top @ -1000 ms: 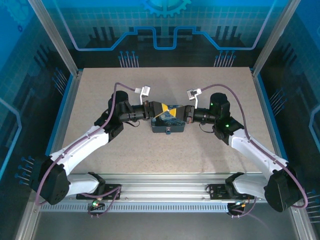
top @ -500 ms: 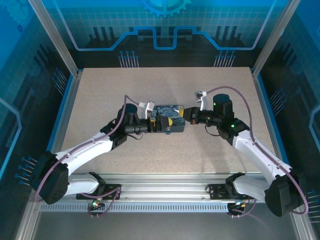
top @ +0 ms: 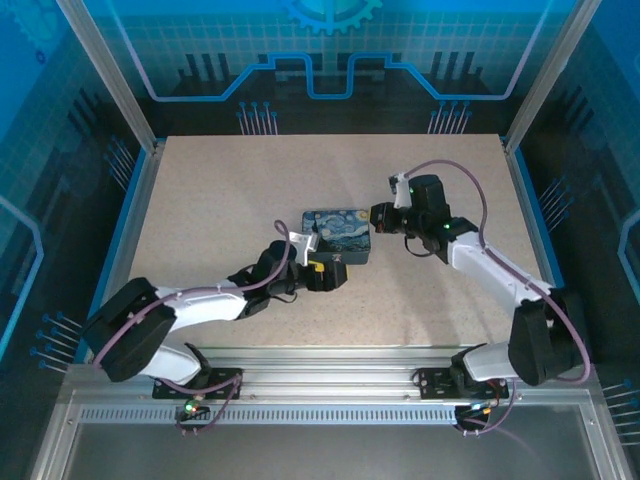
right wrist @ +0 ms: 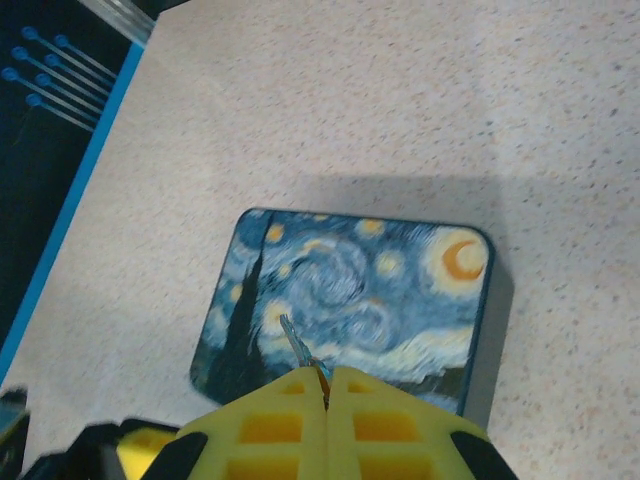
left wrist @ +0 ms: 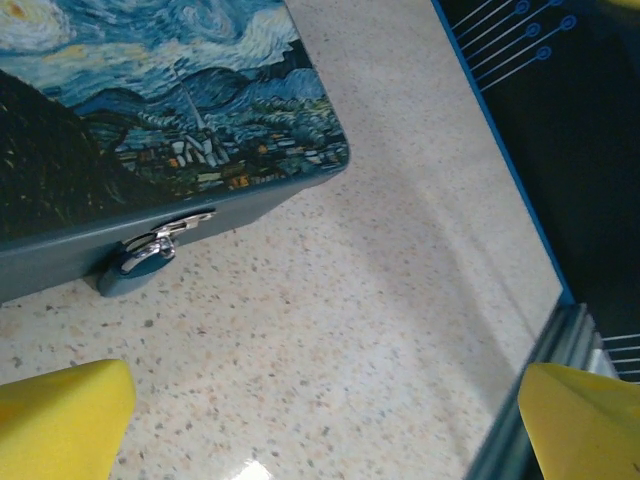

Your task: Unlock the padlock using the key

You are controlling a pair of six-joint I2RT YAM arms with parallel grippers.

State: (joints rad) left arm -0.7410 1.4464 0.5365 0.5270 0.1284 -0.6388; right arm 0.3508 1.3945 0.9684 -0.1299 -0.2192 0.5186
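Left fingers point(left wrist: 60, 420) spread wide, empty, near the one padlock point(left wrist: 140, 262) at the front of the one box point(left wrist: 150, 100) on the tabletop point(left wrist: 330, 330); right fingers point(right wrist: 270, 425) pinch the single key point(right wrist: 297, 345) above its lid.

The counter point(left wrist: 340, 330) looks like speckled, faintly glossy stone. The box point(left wrist: 150, 110) has a smooth printed lid, the padlock point(left wrist: 128, 272) is bluish metal with a bright sheen, the key point(right wrist: 297, 343) possibly bare metal.
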